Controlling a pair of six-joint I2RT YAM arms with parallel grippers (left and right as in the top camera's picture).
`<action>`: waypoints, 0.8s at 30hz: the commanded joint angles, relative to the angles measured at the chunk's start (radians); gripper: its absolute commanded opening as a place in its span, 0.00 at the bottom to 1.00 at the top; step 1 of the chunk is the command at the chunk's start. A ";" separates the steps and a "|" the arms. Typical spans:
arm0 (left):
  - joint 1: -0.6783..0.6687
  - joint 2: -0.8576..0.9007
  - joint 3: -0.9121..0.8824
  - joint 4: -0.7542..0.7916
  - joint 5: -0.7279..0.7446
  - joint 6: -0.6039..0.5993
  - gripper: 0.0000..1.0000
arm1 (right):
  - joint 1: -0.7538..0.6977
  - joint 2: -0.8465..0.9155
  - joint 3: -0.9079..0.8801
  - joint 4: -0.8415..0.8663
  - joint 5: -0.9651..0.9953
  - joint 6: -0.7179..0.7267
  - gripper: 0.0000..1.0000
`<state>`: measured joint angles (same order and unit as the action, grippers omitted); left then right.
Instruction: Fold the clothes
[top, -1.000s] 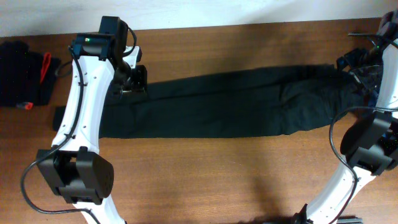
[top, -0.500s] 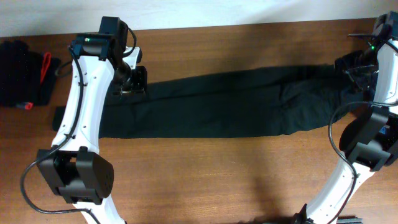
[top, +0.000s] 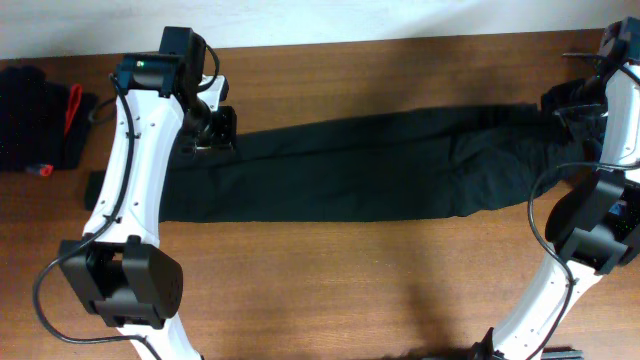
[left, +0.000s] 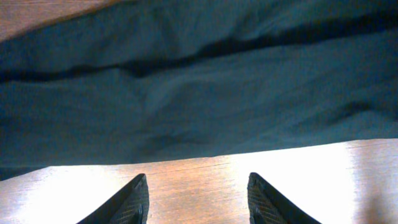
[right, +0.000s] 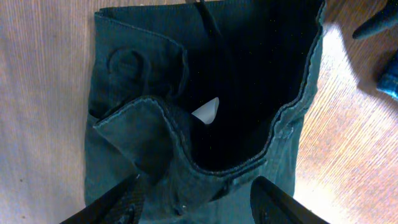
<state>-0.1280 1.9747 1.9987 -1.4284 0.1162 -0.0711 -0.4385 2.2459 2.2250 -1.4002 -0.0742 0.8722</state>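
Your trousers (top: 380, 165) lie stretched out flat across the middle of the overhead frame. The waist end is at the right edge and the leg ends are at the left, under your left arm. They rest on the wooden table (top: 330, 290).

Left gripper (left: 196, 186): fingers spread wide with nothing between them. In the left wrist view the tips sit at the bottom of the frame over bare wood, just beside the long edge of the dark cloth, which fills the upper part of that view.

Right gripper (right: 196, 186): also wide apart, gripping nothing. Its tips sit over the open waistband (right: 186, 158), whose rim curls up at centre frame. You can't tell whether the tips touch the fabric. A white tag (right: 205, 111) shows inside the waist opening.

A dark bundle (top: 35, 120) with a red strip on it lies at the upper left of the overhead frame, well apart from the trousers.
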 joint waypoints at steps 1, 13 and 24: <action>0.000 0.002 -0.003 -0.004 0.006 0.019 0.51 | 0.007 0.010 -0.006 -0.005 -0.013 0.008 0.57; 0.000 0.002 -0.003 -0.004 -0.012 0.019 0.51 | 0.007 0.050 -0.010 -0.024 -0.019 -0.003 0.17; 0.002 0.002 -0.003 0.000 -0.012 0.019 0.52 | 0.008 0.049 -0.006 -0.036 -0.004 -0.003 0.04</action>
<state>-0.1280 1.9747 1.9987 -1.4281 0.1120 -0.0711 -0.4385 2.2883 2.2242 -1.4300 -0.0917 0.8642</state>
